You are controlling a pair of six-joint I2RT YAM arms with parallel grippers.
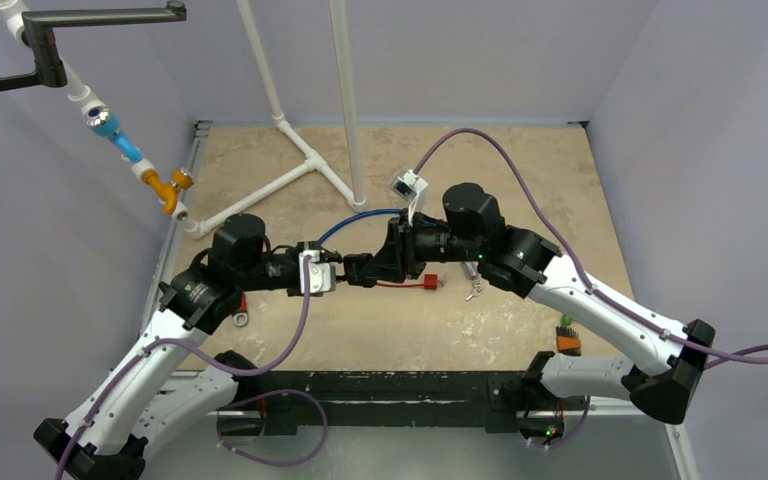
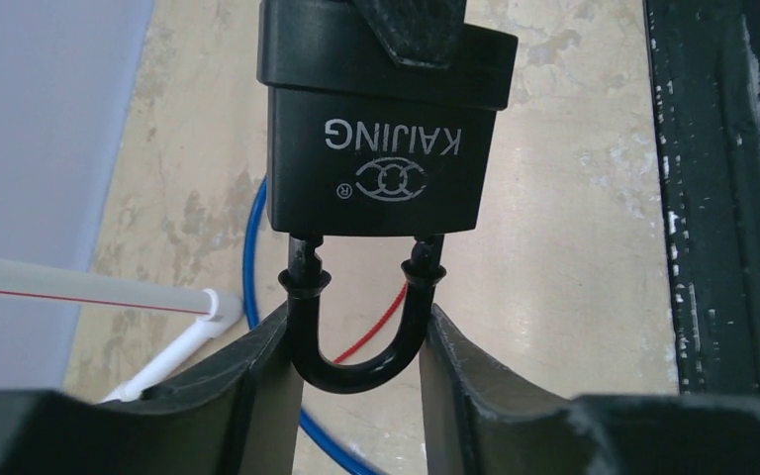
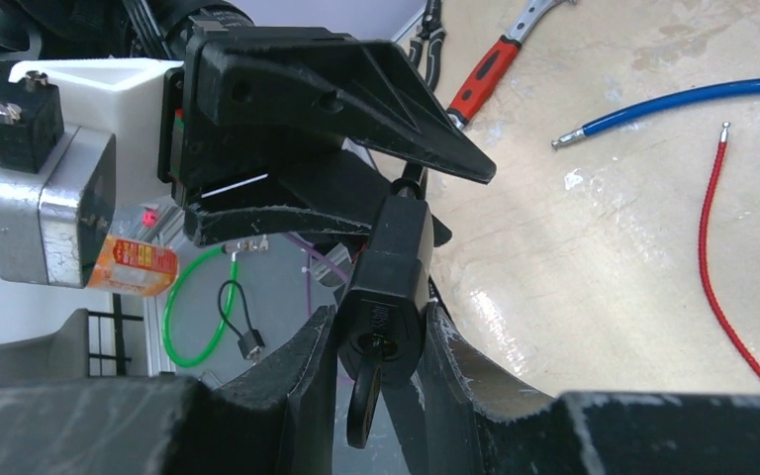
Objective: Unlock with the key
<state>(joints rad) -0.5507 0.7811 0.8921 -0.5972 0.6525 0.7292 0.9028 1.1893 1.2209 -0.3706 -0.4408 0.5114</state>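
My left gripper [image 2: 361, 341] pinches the shackle [image 2: 351, 379] of the black padlock [image 2: 376, 168] between its fingers, while my right gripper [image 3: 378, 346] clamps the lock's body, the key [image 3: 361, 411] seated in its keyhole between those fingers, with a red cable [image 3: 717, 267] and a blue cable [image 3: 693, 99] lying beyond on the beige table [image 3: 604, 297].

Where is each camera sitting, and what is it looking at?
Top: up high behind the robot, looking down at the table; the left arm and right arm show, meeting in the middle.
Left wrist: on the left arm, looking along the left fingers at the padlock's loop.
Right wrist: on the right arm, looking along the right fingers at the padlock's keyhole end, key in it.
Shared: both wrist views show the padlock.
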